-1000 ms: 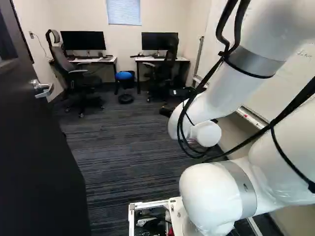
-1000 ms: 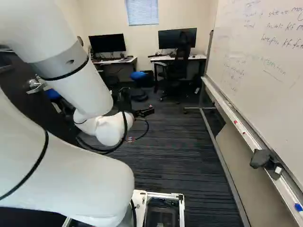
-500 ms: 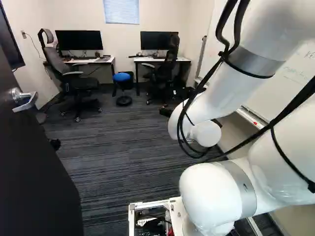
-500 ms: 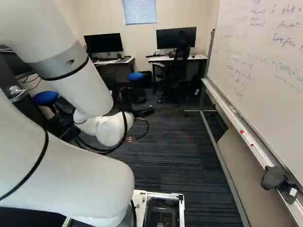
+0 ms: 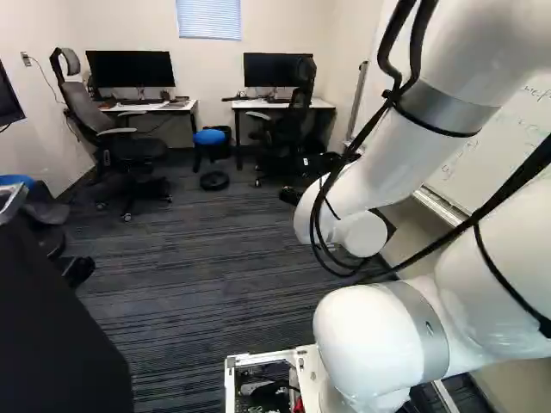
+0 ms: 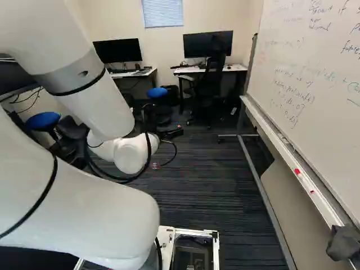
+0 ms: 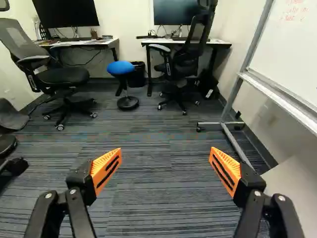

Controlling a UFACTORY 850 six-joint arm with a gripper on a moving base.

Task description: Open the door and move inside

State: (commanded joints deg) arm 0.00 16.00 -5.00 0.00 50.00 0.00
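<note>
Gripper (image 7: 166,149) wide open, empty, beyond the door (image 5: 60,331); base (image 6: 166,241) has moved forward alongside it, so entry looks nearly done.

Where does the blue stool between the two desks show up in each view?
Left base view: blue stool, upper part, left of the middle.
Right base view: upper part, just left of the middle.
Wrist view: far ahead of the open jaws, beside the black bin.
Shared landmark: the whiteboard, at the right of both base views.
</note>
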